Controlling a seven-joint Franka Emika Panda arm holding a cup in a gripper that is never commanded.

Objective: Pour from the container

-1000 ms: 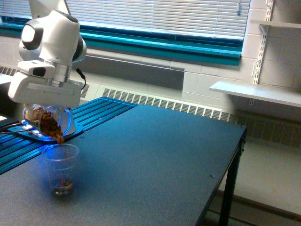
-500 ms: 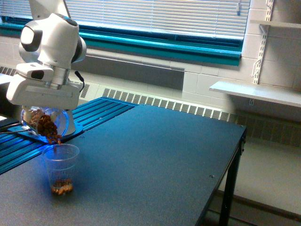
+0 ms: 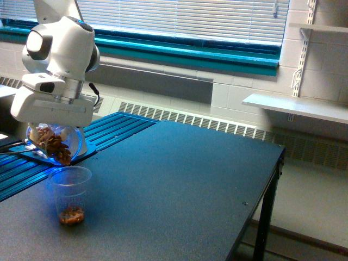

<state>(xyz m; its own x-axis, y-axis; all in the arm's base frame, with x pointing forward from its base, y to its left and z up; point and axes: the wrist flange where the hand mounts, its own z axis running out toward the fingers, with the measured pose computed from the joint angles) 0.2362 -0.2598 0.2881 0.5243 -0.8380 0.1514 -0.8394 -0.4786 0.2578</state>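
The gripper (image 3: 51, 126) is clamped on the container (image 3: 54, 142), a clear rounded jar tilted mouth-down toward the exterior view's right, with brown nut-like pieces (image 3: 56, 145) gathered near its mouth. The container hangs just above and slightly behind the rim of the ribbed clear cup (image 3: 70, 194). The cup stands upright on the dark table (image 3: 179, 179) with a small layer of brown pieces at its bottom.

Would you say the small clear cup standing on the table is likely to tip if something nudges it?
Probably yes. The cup looks like thin clear plastic, holding only a shallow layer of brown pieces, so it seems light. It tapers to a narrow base, so a nudge near the rim would likely topple it; lower down, it may just slide.
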